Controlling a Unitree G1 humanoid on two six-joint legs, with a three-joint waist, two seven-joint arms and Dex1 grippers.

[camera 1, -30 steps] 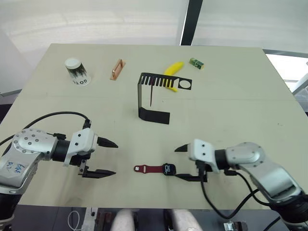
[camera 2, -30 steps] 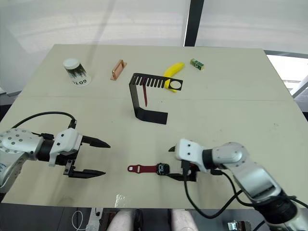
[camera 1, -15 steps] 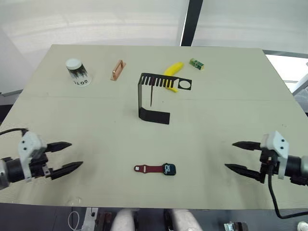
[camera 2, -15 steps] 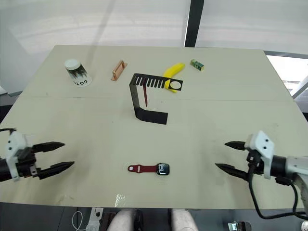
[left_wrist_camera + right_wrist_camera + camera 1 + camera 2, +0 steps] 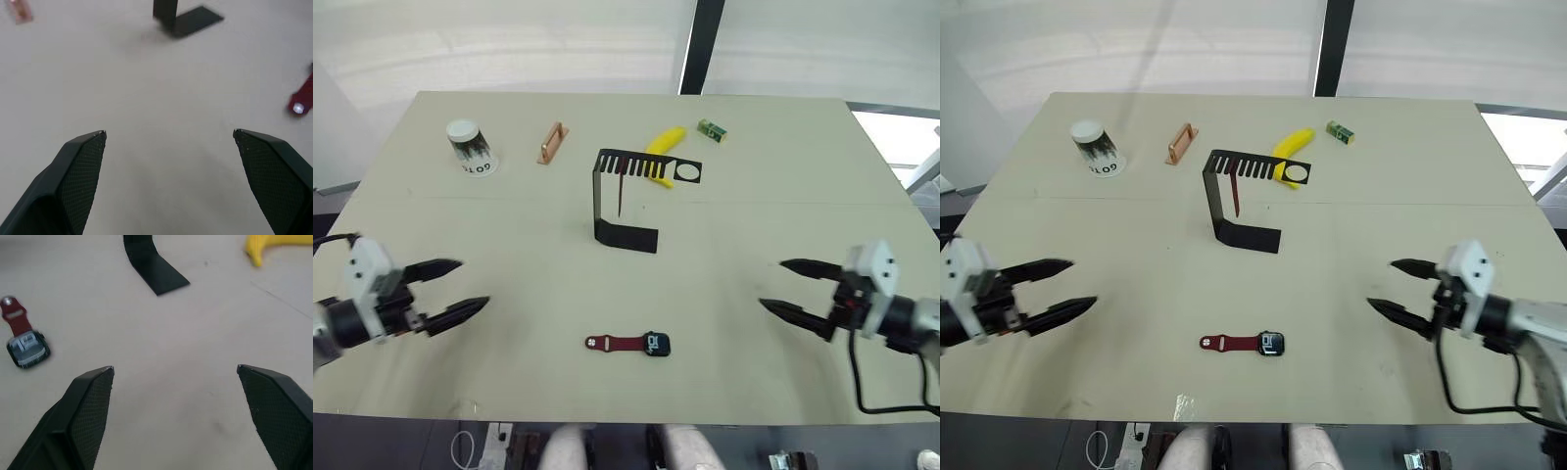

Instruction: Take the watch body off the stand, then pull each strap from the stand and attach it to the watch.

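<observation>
Watch body lies flat on the table, in front of the stand, one red strap attached. Second strap hangs from the stand's comb. Left gripper and right gripper both spread wide, empty, well apart from the watch.

Head cams look down from above over the whole worktop; wrist cams sit low and close, both catching the stand.

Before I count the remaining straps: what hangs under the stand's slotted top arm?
One dark red strap hangs from the stand, below its comb slots. Behind the arm lies a banana, partly covered by it.
</observation>
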